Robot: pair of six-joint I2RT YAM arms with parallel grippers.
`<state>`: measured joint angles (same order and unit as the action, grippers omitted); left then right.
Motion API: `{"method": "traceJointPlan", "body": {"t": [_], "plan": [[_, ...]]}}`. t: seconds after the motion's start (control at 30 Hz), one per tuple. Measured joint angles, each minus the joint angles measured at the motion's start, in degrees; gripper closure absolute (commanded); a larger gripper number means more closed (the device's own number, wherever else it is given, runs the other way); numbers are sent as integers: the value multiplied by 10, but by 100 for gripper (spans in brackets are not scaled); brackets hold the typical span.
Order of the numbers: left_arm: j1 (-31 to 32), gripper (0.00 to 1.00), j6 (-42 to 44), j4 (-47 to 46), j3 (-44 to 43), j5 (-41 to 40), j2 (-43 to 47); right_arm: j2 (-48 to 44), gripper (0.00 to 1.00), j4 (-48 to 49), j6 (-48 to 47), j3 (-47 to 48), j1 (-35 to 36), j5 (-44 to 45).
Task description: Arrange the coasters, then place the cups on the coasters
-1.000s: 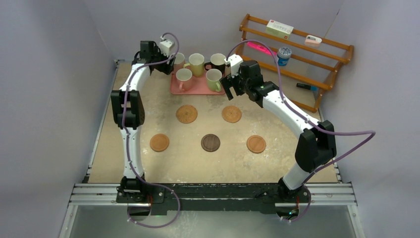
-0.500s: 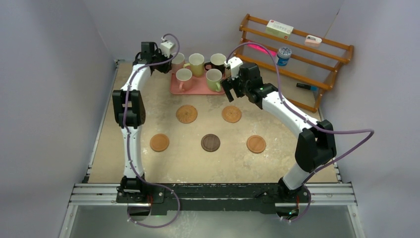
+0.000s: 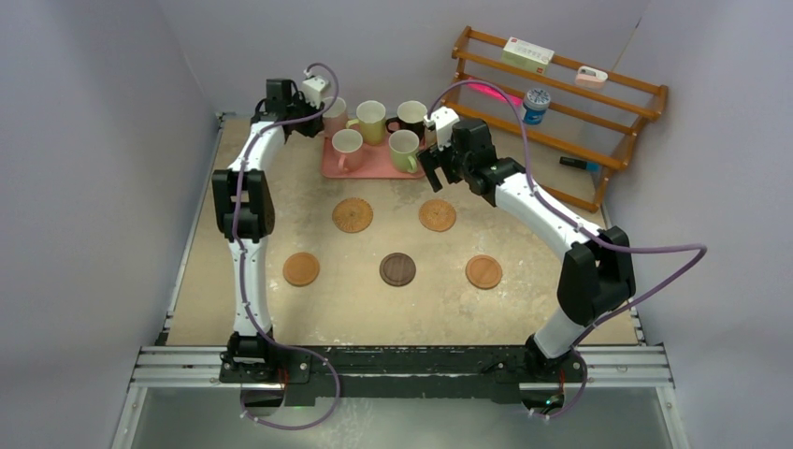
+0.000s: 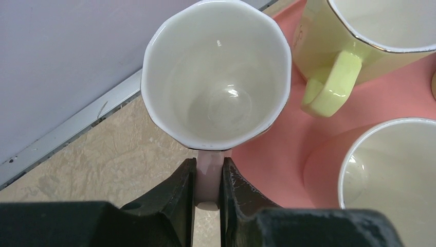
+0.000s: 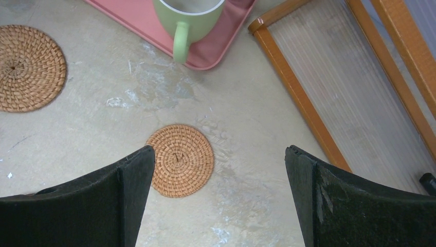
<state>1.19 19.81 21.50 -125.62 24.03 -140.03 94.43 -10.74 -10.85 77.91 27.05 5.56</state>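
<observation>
Several coasters lie on the table: two woven ones [image 3: 353,215] [image 3: 437,215], two tan ones [image 3: 301,269] [image 3: 483,272] and a dark brown one [image 3: 397,269]. Several cups stand on the pink tray [image 3: 369,166]: yellow [image 3: 370,120], black [image 3: 410,117], pink [image 3: 347,147], green [image 3: 404,150]. My left gripper [image 4: 208,164] is shut on the handle [image 4: 208,177] of the back-left pink cup [image 4: 216,77], which still sits at the tray's corner. My right gripper [image 5: 220,154] hangs open over bare table, near a woven coaster [image 5: 180,159], short of the green cup [image 5: 187,13].
A wooden rack [image 3: 561,103] stands at the back right, holding a box and a blue-and-white can [image 3: 536,103]; its rail [image 5: 293,87] runs close to my right gripper. Walls close in at the left and back.
My left gripper's jaws have closed onto the pink cup's handle. My right arm has stayed practically still, still open.
</observation>
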Motion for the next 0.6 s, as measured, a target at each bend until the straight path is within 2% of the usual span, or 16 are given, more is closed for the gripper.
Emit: {"method": "traceJointPlan", "body": {"t": [0.23,0.6], "plan": [[-1,100,-36,-38,48,-2,26,0,2,5,-8,-2,0,12],[-5,100,-66,-51,156,-2,193,0,2,8,-20,-4,0,25]]}}
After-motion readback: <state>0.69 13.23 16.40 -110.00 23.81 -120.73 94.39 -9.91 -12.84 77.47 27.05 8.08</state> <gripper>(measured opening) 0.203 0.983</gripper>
